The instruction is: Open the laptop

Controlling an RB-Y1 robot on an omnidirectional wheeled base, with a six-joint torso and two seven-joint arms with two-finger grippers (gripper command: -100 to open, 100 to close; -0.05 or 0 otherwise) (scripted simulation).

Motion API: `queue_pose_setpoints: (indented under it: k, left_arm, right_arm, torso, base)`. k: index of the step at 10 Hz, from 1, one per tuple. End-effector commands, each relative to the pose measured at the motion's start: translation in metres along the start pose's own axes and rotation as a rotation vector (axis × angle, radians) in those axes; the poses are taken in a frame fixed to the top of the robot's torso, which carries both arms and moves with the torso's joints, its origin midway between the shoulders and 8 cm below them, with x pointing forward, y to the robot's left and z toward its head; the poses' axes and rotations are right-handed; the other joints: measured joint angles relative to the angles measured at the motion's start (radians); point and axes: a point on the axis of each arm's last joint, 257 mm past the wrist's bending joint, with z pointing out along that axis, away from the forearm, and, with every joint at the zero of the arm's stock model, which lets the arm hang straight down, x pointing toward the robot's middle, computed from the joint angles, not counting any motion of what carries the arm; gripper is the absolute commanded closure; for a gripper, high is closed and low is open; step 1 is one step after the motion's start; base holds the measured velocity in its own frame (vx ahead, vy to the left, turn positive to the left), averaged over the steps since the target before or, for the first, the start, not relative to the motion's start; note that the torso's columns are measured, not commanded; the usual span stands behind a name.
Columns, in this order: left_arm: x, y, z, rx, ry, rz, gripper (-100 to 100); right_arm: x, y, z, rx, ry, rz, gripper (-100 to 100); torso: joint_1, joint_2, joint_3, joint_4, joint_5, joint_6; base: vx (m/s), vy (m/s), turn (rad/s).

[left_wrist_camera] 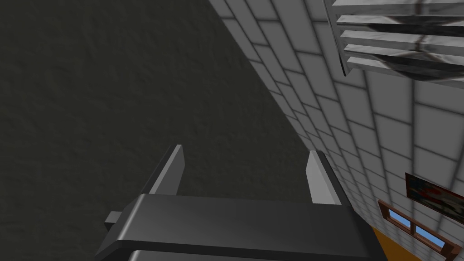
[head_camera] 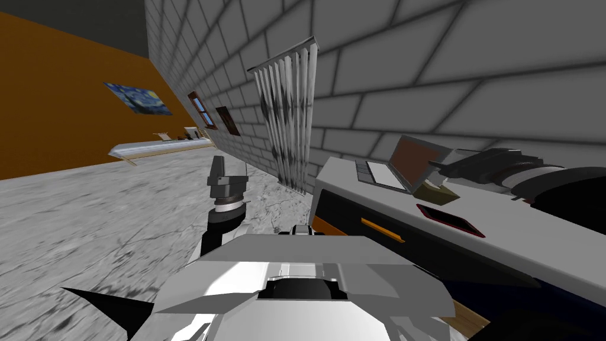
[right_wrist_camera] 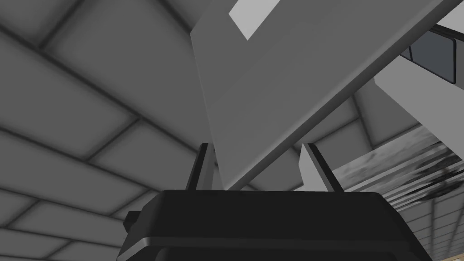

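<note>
Reading the thin grey laptop [head_camera: 390, 171] first: it sits partly open on the white-topped desk with a dark front [head_camera: 532, 237], close to the grey brick wall. Its flat grey lid [right_wrist_camera: 281, 81] is raised at a slant over the keyboard half. I judge it light and stiff, with a hinge that gives some resistance, so the base may skid or lift on the smooth top if I push too fast (a slim panel like that will not take kindly to being twisted from one corner either). The best hold, to my mind, is the lid's free edge near its middle, moving along the hinge's arc rather than dragging sideways. My right gripper [right_wrist_camera: 256, 147] is at that lid, reaching in from the right end of the desk. Its two blade fingers stand apart, somewhat less than fully spread, with the lid's edge running between them. One finger looks to be against the panel's face and the other just beside the edge, but I cannot say they pinch it. My left gripper [left_wrist_camera: 247, 152] hangs raised over the floor away from the desk, fingers spread wide and holding nothing.
</note>
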Motion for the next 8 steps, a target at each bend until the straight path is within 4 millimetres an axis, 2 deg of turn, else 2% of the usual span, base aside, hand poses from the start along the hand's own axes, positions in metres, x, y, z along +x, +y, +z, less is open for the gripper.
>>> queue_pose_setpoints:
  k: [1,3,4,5,8]
  left_arm:
    - [0.000,0.000,0.000,0.000,0.000,0.000,0]
    - [0.000,0.000,0.000,0.000,0.000,0.000,0]
    - [0.000,0.000,0.000,0.000,0.000,0.000,0]
    - [0.000,0.000,0.000,0.000,0.000,0.000,0]
    - [0.000,0.000,0.000,0.000,0.000,0.000,0]
  right_arm:
    - [-0.007,0.012,0.004,-0.040,0.008,-0.101,100]
    - [-0.015,0.021,0.007,-0.069,0.004,-0.173,100]
    - [-0.012,0.018,0.006,-0.060,0.005,-0.148,100]
    - [-0.013,0.030,0.009,-0.085,0.014,-0.236,100]
    - [-0.012,0.046,0.013,-0.121,0.025,-0.361,100]
  torso:
    - [0.000,0.003,0.002,0.001,0.000,0.001]
    - [0.002,0.004,0.003,0.002,0.001,0.001]
    - [0.004,0.002,0.001,0.002,0.003,0.000]
    - [0.004,0.002,0.001,0.002,0.004,-0.002]
    - [0.008,-0.001,-0.001,0.001,0.005,-0.003]
  base:
    - [0.034,0.044,-0.096]
    - [0.040,0.053,-0.121]
    - [0.012,0.026,-0.032]
    - [0.044,0.052,-0.142]
    - [0.049,0.075,-0.122]
